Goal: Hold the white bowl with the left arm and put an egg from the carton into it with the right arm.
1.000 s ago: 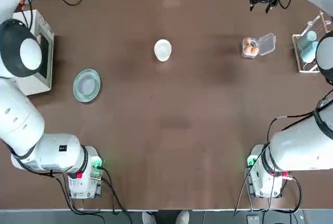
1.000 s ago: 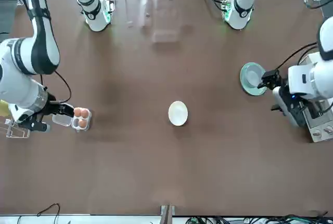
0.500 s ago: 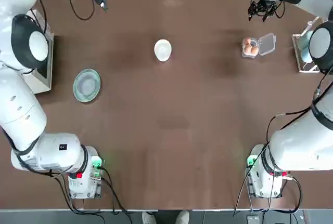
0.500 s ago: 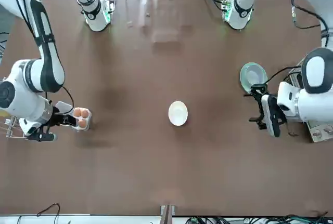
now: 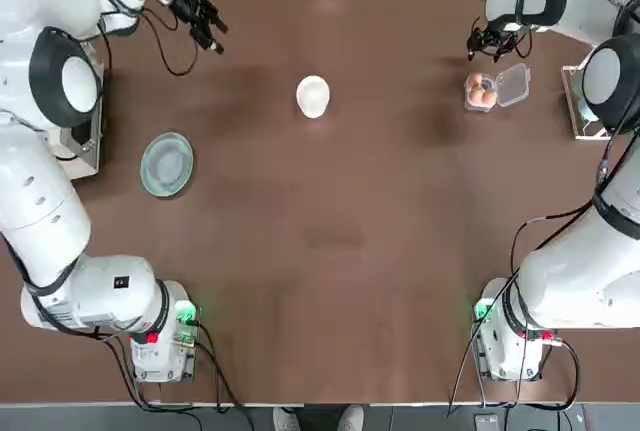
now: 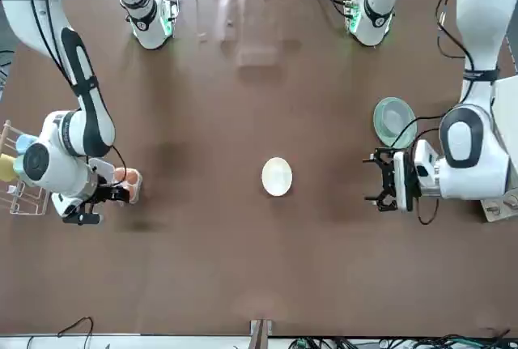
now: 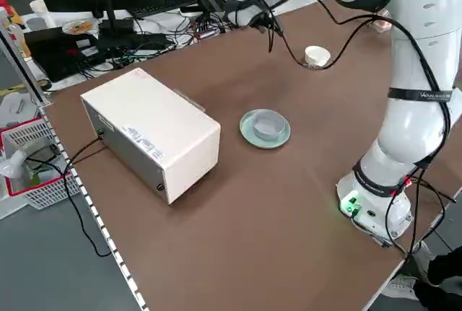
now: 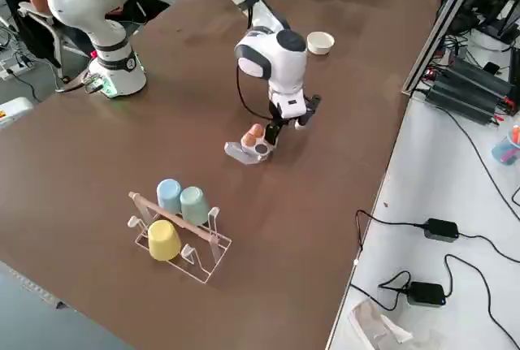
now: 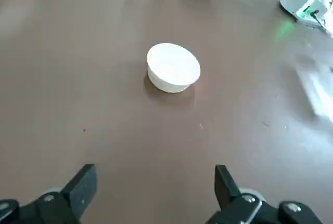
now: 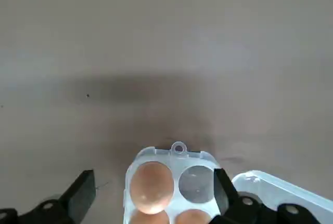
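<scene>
Both arms have swung out over the brown desk point(image 5: 330, 251) within the last second, which in my judgement means the approach is under way while neither the holding nor the picking has begun. The left arm point(image 5: 45, 101), earlier folded at the left edge of the top view, now reaches to the upper left of that frame, and its claw point(image 5: 205, 23) hangs released, fingers spread wide, well apart from the white bowl point(image 5: 313, 96); the left wrist view looks straight at the bowl between the open fingers. The right arm point(image 5: 600, 81) has come in from the upper right corner, and the right claw point(image 5: 495, 43) now sits just above the carton point(image 5: 495, 89) in the top view, also released and holding nothing (its wrist view shows the tray between bare fingertips). The desk is a matte, smooth brown sheet. A boxy white appliance point(image 7: 151, 134) stands at the left edge, hard-cornered with a metal face. The pale green-grey glass dish point(image 5: 167, 163) is wide, shallow and glossy, left of centre. The bowl is small, round and plain white with a glazed sheen, standing upright at upper centre. The carton is thin clear plastic with moulded cups and its hinged lid lying open to the right. The egg point(image 10: 151, 181) is smooth and tan-brown, seated in a cup beside an empty one, with more eggs partly visible at the wrist frame's lower edge.
</scene>
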Robot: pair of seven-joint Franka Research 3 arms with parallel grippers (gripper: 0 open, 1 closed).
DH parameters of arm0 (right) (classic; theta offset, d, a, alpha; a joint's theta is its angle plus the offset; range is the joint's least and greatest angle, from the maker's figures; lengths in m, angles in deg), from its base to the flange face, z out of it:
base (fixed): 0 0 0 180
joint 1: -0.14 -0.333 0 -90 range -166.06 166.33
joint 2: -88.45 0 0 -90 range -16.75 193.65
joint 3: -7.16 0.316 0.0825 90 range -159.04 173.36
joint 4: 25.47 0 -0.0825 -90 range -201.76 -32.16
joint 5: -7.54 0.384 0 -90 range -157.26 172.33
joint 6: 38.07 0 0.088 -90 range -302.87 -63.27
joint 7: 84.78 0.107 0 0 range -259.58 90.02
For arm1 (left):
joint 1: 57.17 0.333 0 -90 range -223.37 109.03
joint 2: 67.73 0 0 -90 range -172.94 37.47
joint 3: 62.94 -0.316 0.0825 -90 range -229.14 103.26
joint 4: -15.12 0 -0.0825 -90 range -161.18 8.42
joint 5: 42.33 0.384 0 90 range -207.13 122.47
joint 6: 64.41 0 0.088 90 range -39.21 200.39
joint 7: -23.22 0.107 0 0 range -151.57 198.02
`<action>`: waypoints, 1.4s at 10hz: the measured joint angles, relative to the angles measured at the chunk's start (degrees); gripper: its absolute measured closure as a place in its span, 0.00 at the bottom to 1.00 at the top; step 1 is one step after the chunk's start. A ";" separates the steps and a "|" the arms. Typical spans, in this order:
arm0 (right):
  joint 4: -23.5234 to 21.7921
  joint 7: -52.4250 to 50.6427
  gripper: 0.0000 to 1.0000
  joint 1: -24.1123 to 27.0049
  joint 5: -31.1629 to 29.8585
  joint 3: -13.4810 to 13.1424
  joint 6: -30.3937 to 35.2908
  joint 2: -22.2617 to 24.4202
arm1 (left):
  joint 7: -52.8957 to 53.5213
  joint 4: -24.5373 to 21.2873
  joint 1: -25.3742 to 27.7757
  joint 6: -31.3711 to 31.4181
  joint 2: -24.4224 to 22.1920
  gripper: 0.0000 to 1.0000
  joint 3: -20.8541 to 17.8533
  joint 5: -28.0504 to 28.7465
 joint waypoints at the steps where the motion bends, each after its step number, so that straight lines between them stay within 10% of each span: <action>1: -0.94 0.00 0.00 0.00 0.00 0.02 -0.45 0.02 | 5.31 -1.51 -0.68 1.12 1.05 0.00 0.09 -2.17; 6: -4.14 0.00 0.00 -0.01 0.00 0.17 -3.22 1.64 | 23.71 -3.77 -5.85 6.96 10.96 0.00 0.23 -21.21; 14: -9.78 -0.04 0.00 -0.01 0.00 0.17 -10.10 3.64 | 27.05 -1.79 -12.51 14.49 14.28 0.00 0.22 -21.99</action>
